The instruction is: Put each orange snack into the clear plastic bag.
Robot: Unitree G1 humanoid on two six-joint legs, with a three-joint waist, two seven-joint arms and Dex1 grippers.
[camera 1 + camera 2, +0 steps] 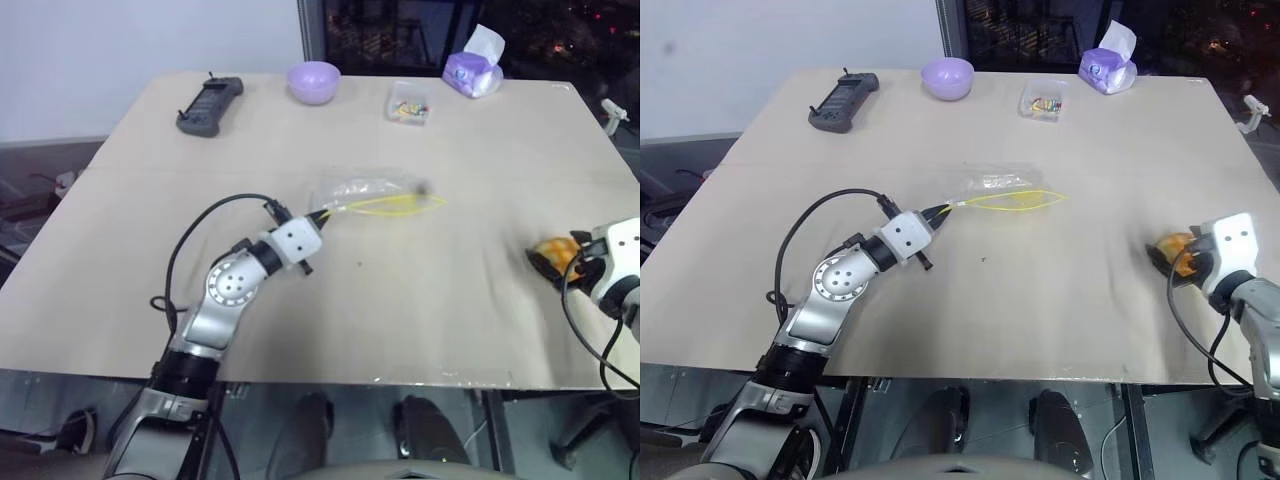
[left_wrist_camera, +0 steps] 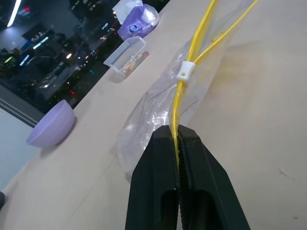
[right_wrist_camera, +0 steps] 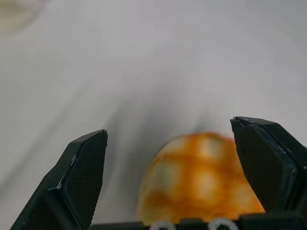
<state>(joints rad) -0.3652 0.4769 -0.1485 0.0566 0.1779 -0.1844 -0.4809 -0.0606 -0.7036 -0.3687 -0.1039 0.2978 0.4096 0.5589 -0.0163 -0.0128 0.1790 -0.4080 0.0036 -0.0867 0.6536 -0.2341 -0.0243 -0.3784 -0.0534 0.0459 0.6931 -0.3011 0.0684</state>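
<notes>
The counter (image 1: pixel 300 300) is plain pale beige, and on it the clear plastic bag (image 1: pixel 365 190) is see-through with a bright yellow seal strip. Toward the counter's right edge, the orange snack (image 1: pixel 1170 246) is orange-yellow with a paler criss-cross grid. At the counter's far edge sit a lilac bowl (image 1: pixel 314 81), a purple-and-white tissue pack (image 1: pixel 472 70) and a dark grey remote (image 1: pixel 210 104).

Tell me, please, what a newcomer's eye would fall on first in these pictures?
First, the left gripper near the table's middle, shut on the yellow seal strip of the clear plastic bag. Next, the orange snack by the table's right edge, sitting between the open fingers of the right gripper. Along the far edge stand a lilac bowl and a purple tissue pack.
</notes>
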